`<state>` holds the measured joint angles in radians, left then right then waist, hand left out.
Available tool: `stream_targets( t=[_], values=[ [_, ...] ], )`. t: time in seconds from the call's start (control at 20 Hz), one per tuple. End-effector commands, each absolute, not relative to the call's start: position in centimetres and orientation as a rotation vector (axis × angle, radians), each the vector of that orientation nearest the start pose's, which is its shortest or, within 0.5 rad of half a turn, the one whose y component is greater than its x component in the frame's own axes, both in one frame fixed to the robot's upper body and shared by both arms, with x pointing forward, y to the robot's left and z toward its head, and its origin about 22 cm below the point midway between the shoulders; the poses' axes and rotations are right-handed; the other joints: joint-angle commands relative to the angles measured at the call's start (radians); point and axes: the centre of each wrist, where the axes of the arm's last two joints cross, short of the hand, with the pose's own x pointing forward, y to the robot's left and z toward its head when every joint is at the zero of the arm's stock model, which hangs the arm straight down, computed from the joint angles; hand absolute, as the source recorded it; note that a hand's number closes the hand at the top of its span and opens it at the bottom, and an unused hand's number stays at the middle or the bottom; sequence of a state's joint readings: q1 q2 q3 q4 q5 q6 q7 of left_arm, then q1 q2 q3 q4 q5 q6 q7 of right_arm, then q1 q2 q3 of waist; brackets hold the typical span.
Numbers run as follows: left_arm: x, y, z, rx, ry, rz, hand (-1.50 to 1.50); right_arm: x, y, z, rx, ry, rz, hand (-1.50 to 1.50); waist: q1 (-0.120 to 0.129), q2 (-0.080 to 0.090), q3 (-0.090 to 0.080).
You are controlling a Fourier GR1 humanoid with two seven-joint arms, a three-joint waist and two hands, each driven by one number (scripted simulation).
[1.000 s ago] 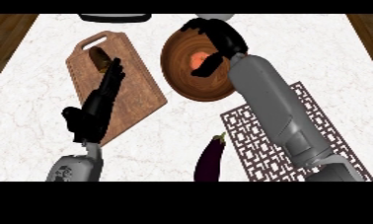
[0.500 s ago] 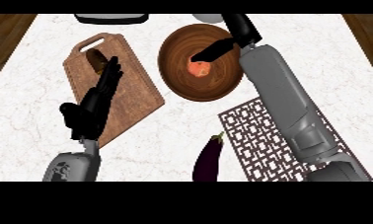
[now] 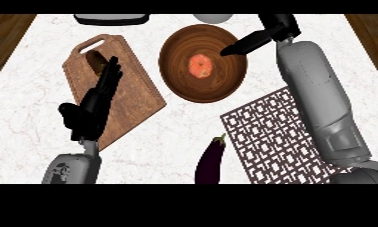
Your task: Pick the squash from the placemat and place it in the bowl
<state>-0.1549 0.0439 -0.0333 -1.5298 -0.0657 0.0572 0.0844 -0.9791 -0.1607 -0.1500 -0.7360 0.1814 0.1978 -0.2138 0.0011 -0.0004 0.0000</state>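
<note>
Items before you on the white marbled surface [image 3: 184, 126]:

- Squash [image 3: 200, 66]: orange, lying inside the brown wooden bowl [image 3: 184, 78], near its centre, free of either robot hand.
- Right robot hand [image 3: 255, 42]: over the bowl's right rim, fingers straight and together, holding nothing.
- Left robot hand [image 3: 94, 103]: fingers extended and relaxed, above the wooden cutting board [image 3: 136, 96], carrying nothing.
- Placemat [image 3: 284, 136]: dark lattice pattern, lower right, partly under the right forearm.
- Eggplant [image 3: 212, 158]: purple, just left of the placemat.
- On the board near its handle you see a small brown item [image 3: 97, 61]; you cannot tell what it is.
</note>
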Motion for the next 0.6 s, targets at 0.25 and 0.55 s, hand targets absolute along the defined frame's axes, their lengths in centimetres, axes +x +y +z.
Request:
stream_targets(
  t=[0.25,0.55],
  values=[
    [26.8,20.6,4.4,0.063,-1.600,-0.115,0.00,44.0,-24.1,11.7,0.228,-1.789,0.533,-1.50,0.009,0.001,0.000],
    [27.7,22.3,3.1,0.067,-1.582,-0.117,0.00,41.6,-27.6,8.7,0.245,-1.783,0.581,-1.50,0.001,0.001,0.000]
  ],
)
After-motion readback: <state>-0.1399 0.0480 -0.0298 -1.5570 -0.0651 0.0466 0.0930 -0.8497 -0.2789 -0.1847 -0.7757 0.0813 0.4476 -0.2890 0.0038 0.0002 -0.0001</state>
